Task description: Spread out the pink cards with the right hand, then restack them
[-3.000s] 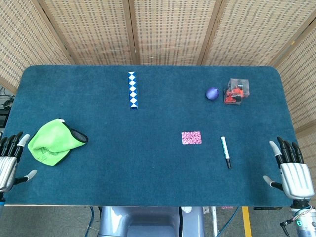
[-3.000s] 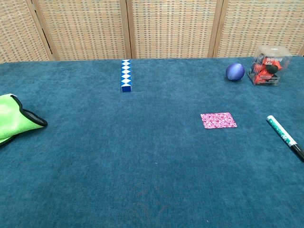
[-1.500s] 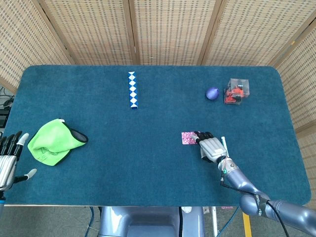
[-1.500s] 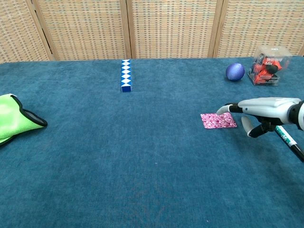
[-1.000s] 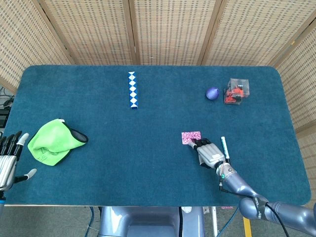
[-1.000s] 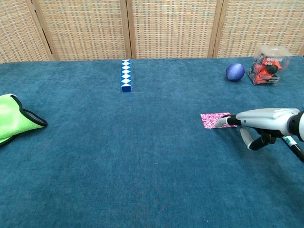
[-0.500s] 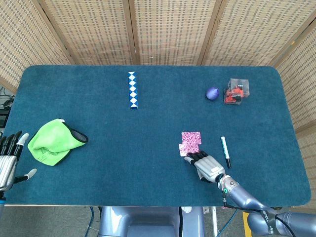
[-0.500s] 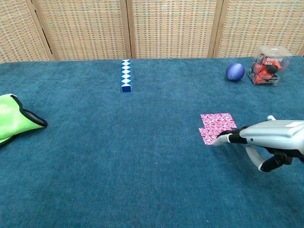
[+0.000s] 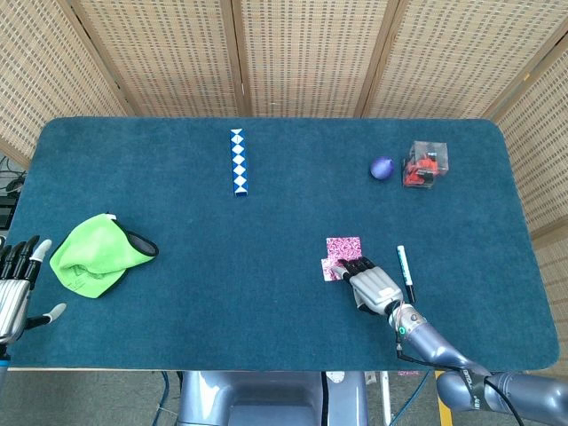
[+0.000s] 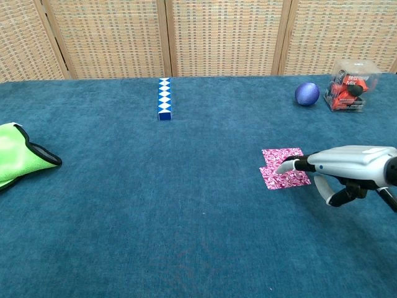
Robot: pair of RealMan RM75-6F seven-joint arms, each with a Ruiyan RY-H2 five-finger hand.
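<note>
Right hand laid flat, fingertips pressed on the overlapped pink cards mid-table, nothing gripped, left hand seen spread and empty only in the head view

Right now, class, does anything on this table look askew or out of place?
Only the pink cards: they are no neat pile, the lower one slid off toward the near left edge, with the right hand reaching over them. That fits the spreading step. The marker and the other things look ordinary.
</note>
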